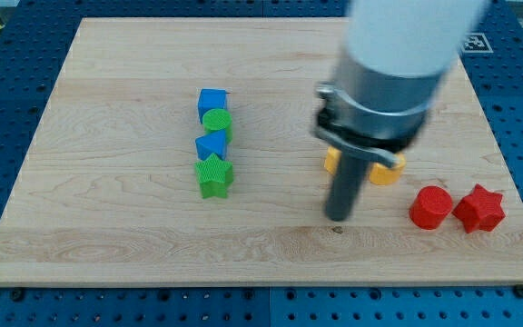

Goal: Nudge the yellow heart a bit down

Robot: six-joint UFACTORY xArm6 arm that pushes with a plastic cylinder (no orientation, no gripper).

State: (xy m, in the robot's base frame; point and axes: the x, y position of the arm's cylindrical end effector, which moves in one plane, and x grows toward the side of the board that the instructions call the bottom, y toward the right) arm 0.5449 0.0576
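Observation:
Two yellow pieces show behind my rod at the view's right of centre: one (331, 161) at the rod's left and one (385, 173) at its right. The arm hides part of both, so I cannot tell which is the heart or whether they are one block. My tip (337, 218) rests on the board just below them, apart from them.
A column at the view's centre left holds a blue cube (212, 100), a green cylinder (216, 122), a blue block (212, 145) and a green star (214, 177). A red cylinder (430, 206) and a red star (479, 209) sit at the lower right. The wooden board (107, 227) ends near them.

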